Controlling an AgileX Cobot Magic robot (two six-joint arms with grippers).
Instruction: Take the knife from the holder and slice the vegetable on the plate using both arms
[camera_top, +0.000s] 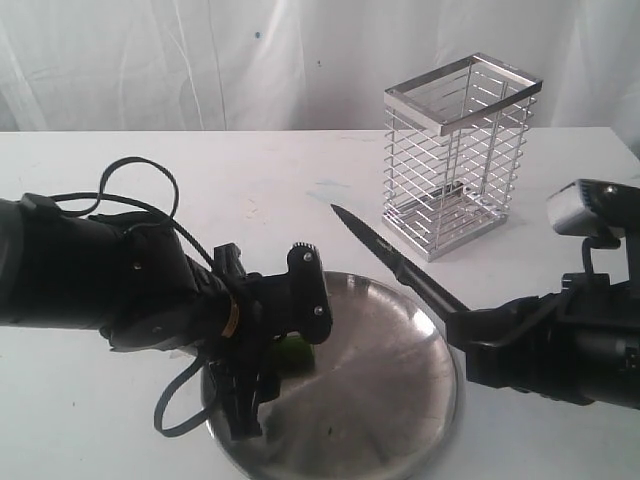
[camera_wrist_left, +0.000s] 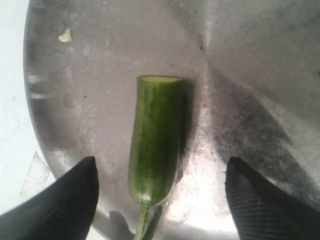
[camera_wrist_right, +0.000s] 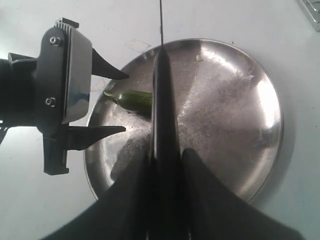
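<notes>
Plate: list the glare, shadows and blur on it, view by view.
Exterior view: the plate shows soft brushed streaks, and white glare near the right rim. Left wrist view: a bright spot by the pepper stem, dark shadow along its side. Right wrist view: white glare near one rim; the knife, close to the lens, reads as a blurred bar.

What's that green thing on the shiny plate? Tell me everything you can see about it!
It is a small, glossy green chilli pepper lying flat on the metal plate. One end is cut straight off, showing pale green inside; the other end has a thin stem. The left gripper is open around the stem end, one finger on each side, neither touching it. Only the plate touches it.
</notes>
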